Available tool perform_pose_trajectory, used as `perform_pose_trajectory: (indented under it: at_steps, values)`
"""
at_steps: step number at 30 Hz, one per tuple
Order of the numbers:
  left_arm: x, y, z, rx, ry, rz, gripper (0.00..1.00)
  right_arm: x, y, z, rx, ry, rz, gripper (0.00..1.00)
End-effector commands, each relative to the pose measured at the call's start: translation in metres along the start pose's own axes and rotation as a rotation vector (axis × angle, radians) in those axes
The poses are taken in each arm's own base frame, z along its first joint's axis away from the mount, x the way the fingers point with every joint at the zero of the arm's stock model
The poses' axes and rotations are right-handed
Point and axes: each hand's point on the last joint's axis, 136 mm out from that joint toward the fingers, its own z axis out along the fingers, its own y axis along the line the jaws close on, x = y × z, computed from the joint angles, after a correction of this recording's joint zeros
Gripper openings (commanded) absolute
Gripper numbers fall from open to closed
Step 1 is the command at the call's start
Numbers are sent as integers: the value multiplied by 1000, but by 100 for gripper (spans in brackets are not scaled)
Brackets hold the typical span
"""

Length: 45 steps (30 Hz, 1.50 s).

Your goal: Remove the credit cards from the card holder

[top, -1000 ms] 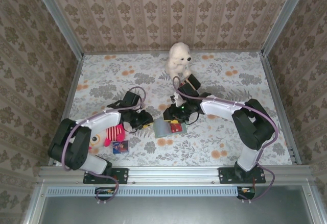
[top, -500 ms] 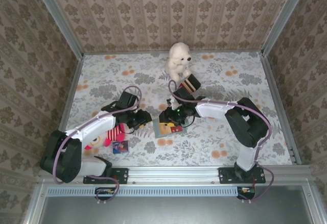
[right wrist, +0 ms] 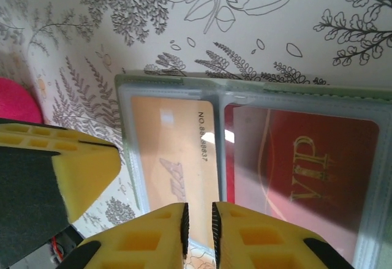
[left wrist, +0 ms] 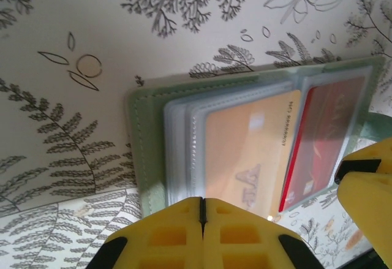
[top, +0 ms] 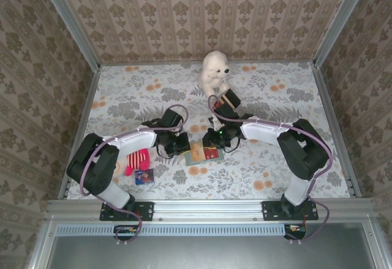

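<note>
Floral-printed covering is lying over our desk (top: 275, 103), and damask-papered walls (top: 202, 11) are enclosing it. Toward the near edge, the sage-green card holder (top: 202, 153) is lying open and flat, its clear sleeves (left wrist: 184, 152) showing the credit cards (left wrist: 251, 152), one orange, one red. Our left fingers (left wrist: 197, 217) are pressing together at its edge. Our right fingers (right wrist: 177, 223) are leaving a thin slit there, and we cannot tell whether they are pinching it.

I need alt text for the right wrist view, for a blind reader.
An open card holder lies on a floral table cover, with a pale orange card and a red VIP card in clear pockets. The right hand, its yellow fingers nearly together, is at the holder's lower edge.
</note>
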Motion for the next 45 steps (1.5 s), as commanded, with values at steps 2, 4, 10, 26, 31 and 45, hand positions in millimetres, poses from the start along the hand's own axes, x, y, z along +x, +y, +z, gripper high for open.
perform_pose_trajectory:
  at_steps: [2, 4, 10, 26, 31, 45]
  values:
    - [-7, -5, -1, -11, -20, 23, 3, 3, -3, 9, 14, 48, -36, 19]
    - [-6, -2, 1, -17, -14, 16, 2, 2, -2, 11, 11, 55, -47, 16]
    - [-4, 3, 5, -26, -5, 5, 0, 3, 5, 15, -24, 76, -65, 15]
    - [7, 24, 18, -102, 61, 11, 0, 10, -13, 27, 33, 125, -54, 21]
    - [10, 29, 18, -112, 63, 6, 0, 13, -11, 29, 13, 141, -52, 23]
    - [13, 31, 18, -105, 62, 5, 0, 13, 3, 29, -70, 146, -55, 13]
